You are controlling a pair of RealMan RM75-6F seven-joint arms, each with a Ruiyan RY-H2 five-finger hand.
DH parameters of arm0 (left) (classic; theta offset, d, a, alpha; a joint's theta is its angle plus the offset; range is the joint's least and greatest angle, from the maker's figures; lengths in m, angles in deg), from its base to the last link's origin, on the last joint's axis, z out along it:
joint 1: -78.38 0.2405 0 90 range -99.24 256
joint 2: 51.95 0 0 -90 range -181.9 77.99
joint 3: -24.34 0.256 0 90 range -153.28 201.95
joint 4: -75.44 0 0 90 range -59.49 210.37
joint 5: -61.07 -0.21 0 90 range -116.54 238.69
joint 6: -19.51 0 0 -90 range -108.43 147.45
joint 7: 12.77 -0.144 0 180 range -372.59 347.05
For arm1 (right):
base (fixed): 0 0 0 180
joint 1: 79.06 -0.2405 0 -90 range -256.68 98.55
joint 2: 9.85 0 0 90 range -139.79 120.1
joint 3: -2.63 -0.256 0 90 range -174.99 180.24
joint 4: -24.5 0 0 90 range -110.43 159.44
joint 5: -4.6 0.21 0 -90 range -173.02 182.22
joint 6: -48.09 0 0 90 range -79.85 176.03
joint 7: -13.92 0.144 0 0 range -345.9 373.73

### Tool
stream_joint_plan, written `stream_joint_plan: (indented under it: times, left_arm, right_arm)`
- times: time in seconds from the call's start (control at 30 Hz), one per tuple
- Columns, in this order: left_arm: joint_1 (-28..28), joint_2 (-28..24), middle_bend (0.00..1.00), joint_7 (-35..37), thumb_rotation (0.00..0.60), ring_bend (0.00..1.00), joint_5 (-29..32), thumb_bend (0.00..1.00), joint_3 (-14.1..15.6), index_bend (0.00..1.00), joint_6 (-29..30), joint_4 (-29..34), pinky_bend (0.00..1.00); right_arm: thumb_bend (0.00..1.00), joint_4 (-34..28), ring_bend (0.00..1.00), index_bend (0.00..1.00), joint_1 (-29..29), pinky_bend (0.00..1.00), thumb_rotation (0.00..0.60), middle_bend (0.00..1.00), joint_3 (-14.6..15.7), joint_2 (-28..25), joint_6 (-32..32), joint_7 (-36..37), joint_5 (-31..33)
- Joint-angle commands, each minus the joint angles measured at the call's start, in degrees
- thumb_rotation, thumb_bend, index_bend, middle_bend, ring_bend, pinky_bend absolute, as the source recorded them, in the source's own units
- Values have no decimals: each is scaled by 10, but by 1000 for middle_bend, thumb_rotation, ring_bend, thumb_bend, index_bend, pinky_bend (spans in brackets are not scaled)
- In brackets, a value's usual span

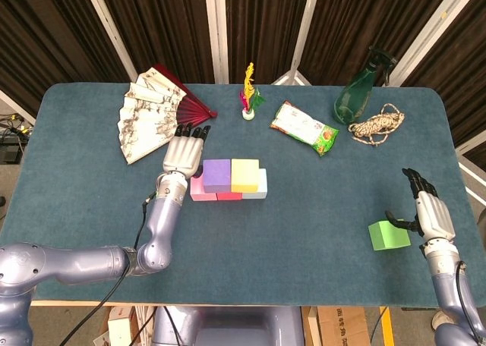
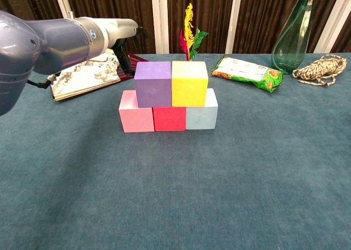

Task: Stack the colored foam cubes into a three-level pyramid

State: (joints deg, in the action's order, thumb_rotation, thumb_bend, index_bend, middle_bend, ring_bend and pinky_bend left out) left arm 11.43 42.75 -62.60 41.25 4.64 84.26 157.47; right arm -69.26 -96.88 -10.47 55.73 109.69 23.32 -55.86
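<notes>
At table centre: two-level stack of foam cubes. Bottom row, left to right: pink cube (image 2: 136, 113), red cube (image 2: 169, 118), pale blue cube (image 2: 202, 114), sides touching. Upper row: purple cube (image 2: 153, 84) and yellow cube (image 2: 190, 83), side by side, touching. Green cube (image 1: 389, 234): apart from the stack, near the table's right front edge. Left hand (image 1: 184, 153): just left of the stack beside the purple cube, fingers extended and close together, holding nothing; contact with the cube cannot be told. Right hand (image 1: 430, 209): just beside the green cube, fingers straight, thumb reaching toward the cube's top, nothing gripped. Behind the stack: folding fan (image 1: 152, 118), spread, at left; feathered shuttlecock (image 1: 249, 97), upright, centre; snack packet (image 1: 304, 127); green glass bottle (image 1: 360, 90); coiled rope (image 1: 377, 125) beside the bottle. All on a blue-covered table (image 1: 304, 232).
</notes>
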Motion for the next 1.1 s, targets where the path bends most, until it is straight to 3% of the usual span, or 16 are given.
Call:
stream_joint_plan:
  times: [0.03, 0.7, 0.83, 1.0, 1.1]
  left_arm:
    - [0, 0, 118, -1, 600, 0, 0, 374, 0, 0, 0, -1, 29]
    - [22, -22, 118, 5, 600, 0, -15, 375, 8, 0, 12, 27, 29]
    - [37, -43, 118, 20, 600, 0, -35, 351, 10, 0, 24, 57, 29]
    - [69, -85, 114, 54, 600, 0, -63, 226, 7, 0, 48, 121, 29]
    - [93, -117, 110, 74, 600, 0, -87, 203, 11, 0, 68, 165, 29]
  right_arm:
    - [324, 0, 0, 0, 0, 0, 600, 0, 0, 0, 0, 0, 0]
    - [324, -2, 0, 0, 1, 0, 600, 0, 2, -1, 2, -3, -4]
    - [323, -3, 0, 0, 1, 0, 600, 0, 3, -3, -1, -3, -3]
    - [324, -6, 0, 0, 1, 0, 600, 0, 4, -5, -2, -5, -3]
    - [324, -8, 0, 0, 0, 0, 600, 0, 5, -6, -3, -7, -5]
